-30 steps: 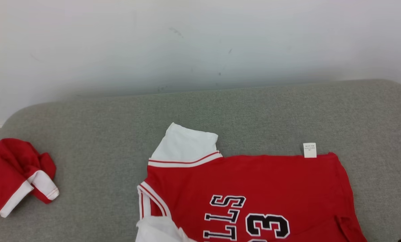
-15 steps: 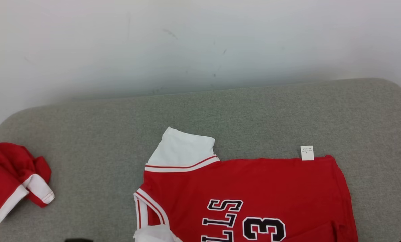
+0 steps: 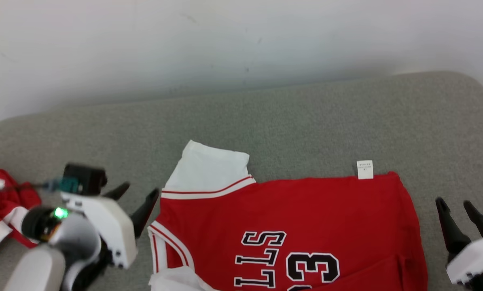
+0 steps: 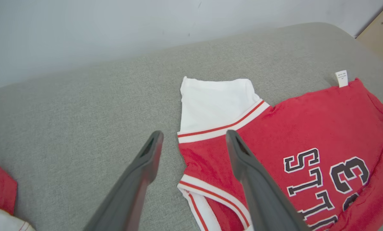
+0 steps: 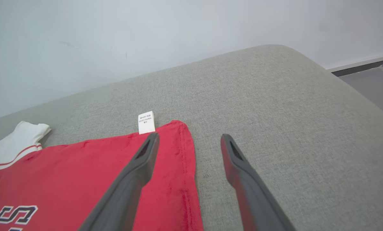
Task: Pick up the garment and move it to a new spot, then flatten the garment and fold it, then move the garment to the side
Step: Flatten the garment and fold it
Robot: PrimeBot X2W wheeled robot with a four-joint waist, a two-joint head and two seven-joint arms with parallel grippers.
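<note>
The garment (image 3: 298,218) is a red jersey with white sleeves and black lettering, lying spread on the grey cushion (image 3: 306,121). A white label (image 3: 365,169) sticks out at its far edge. My left gripper (image 3: 140,192) stands open just left of the jersey's sleeve end, holding nothing. In the left wrist view the left gripper (image 4: 194,134) hovers over the armhole edge of the garment (image 4: 307,128). My right gripper (image 3: 454,203) is open and holds nothing, just right of the hem. In the right wrist view the right gripper (image 5: 189,137) straddles the corner of the garment (image 5: 82,166) near the label (image 5: 146,122).
A second crumpled red and white cloth (image 3: 3,206) lies at the cushion's left end, behind my left arm. A pale wall rises behind the cushion. The cushion's rounded right end drops to a grey floor (image 5: 371,86).
Both arms have come up into the head view, one at each side of the jersey. The head camera has shifted, so the whole picture sits a little differently. The jersey itself lies as before.
</note>
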